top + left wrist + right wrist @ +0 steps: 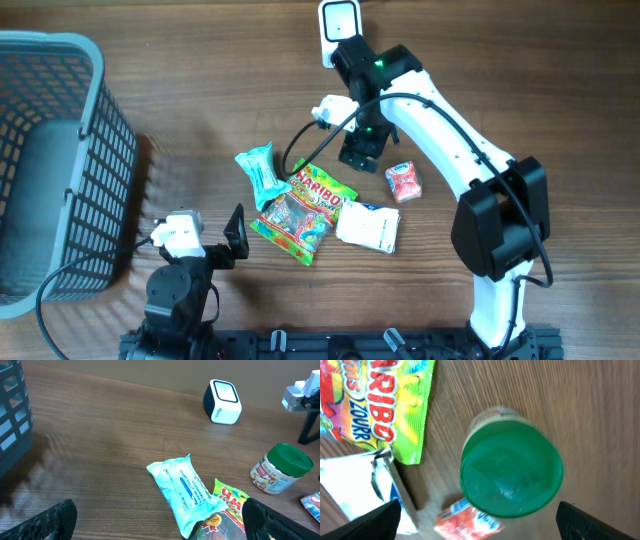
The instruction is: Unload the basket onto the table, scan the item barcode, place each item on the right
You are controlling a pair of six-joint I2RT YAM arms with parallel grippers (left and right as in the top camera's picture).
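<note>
The white barcode scanner (pixel 339 30) (pixel 222 395) stands at the table's far edge. A jar with a green lid (pixel 511 471) (pixel 280 467) stands upright on the wood, directly under my right gripper (pixel 477 521) (pixel 360 150), which is open and holds nothing. The overhead view hides the jar behind that gripper. My left gripper (pixel 160 527) (pixel 237 235) is open and empty near the front left, just short of a teal wipes pack (pixel 185 491) (pixel 258 172) and a Haribo bag (pixel 305 210) (pixel 395 405).
A small red packet (pixel 403 182) (pixel 470 522) lies right beside the jar. A white pack (pixel 368 226) rests right of the Haribo bag. A grey basket (pixel 50 160) (pixel 12 410) fills the left side. The right arm (pixel 450 140) spans the right half.
</note>
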